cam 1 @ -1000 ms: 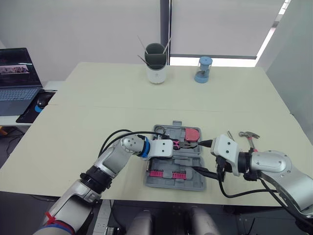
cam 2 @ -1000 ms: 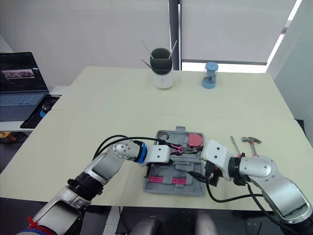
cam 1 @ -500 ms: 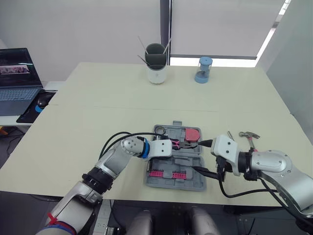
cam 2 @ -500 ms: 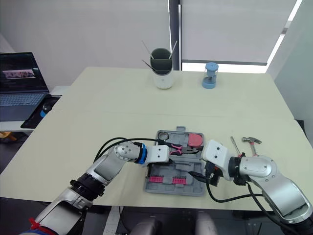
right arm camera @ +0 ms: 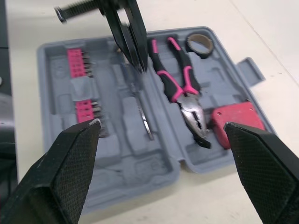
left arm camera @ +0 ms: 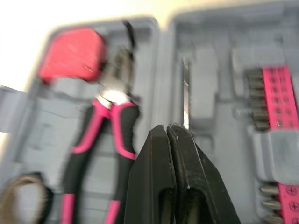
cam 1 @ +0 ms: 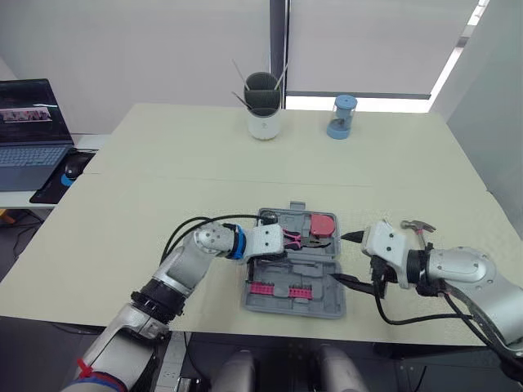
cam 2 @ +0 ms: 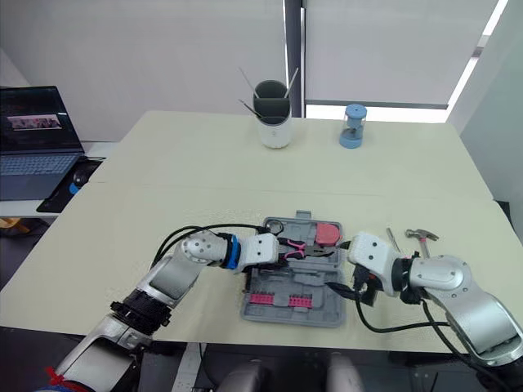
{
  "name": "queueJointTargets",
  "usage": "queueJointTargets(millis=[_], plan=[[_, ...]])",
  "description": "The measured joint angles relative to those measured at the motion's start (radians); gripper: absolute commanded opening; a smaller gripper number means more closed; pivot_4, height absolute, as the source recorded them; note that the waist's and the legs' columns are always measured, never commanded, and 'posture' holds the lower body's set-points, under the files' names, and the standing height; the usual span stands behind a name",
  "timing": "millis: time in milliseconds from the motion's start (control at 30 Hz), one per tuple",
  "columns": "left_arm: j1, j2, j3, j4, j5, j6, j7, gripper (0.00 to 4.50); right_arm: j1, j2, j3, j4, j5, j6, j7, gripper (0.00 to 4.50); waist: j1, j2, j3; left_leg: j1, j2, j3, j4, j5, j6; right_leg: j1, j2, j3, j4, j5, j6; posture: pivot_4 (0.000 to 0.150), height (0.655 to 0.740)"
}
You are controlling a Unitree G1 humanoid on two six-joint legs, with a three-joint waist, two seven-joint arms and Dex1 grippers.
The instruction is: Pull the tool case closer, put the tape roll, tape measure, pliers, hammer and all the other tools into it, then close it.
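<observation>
Lying near front table (cam 1: 147, 188) edge, open case (cam 1: 317, 299)

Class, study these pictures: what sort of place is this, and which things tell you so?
Probably an office or lab room: a laptop stands open beside the wide pale table, a pen pot stands at the table's far edge, and roller blinds cover the window behind.

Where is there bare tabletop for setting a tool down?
Bare cream table: the band between the open grey plastic tool case and the white pen cup and blue canister, plus its left side. Crowded: right of the case, with the right end effector and steel-headed hammer.
</observation>
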Motion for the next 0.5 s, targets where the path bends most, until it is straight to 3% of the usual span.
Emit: queueJointTargets(millis=[200, 400, 433, 500], plan=[[0.107, 0.074, 0.23, -0.081, -0.208, 0.039, -0.021, 2.25, 0.054, -0.012, -0.197, 0.2, 0.042, -0.15, 0.085, 4.5, -0.004, 0.0, 0.0, 0.001, 0.001, 0.002, -0.001, 0.0, 0.0, 0.0, 0.0, 0.001, 0.0, 0.0, 0.0, 0.15, 0.74], [0.28, 0.182, 0.464, -0.048, -0.293, 0.083, 0.041, 4.22, 0.127, -0.044, -0.368, 0.458, 0.071, -0.298, 0.204, 4.5, -0.002, 0.0, 0.0, 0.002, 0.0, 0.003, -0.001, 0.0, 0.001, 0.0, 0.0, 0.002, 0.0, 0.0, 0.0, 0.15, 0.74], [0.309, 0.194, 0.501, -0.023, -0.301, 0.08, 0.055, 4.49, 0.131, -0.055, -0.391, 0.512, 0.069, -0.327, 0.218, 4.5, -0.002, 0.0, 0.0, 0.002, 0.0, 0.004, -0.001, 0.0, 0.001, 0.0, 0.0, 0.002, 0.0, 0.0, 0.0, 0.15, 0.74], [0.36, 0.21, 0.564, 0.039, -0.303, 0.061, 0.083, 4.49, 0.137, -0.073, -0.432, 0.611, 0.067, -0.369, 0.234, 4.5, -0.002, 0.0, 0.0, 0.003, 0.001, 0.004, -0.001, 0.0, 0.001, 0.0, 0.0, 0.002, 0.0, 0.0, 0.0, 0.15, 0.74]])
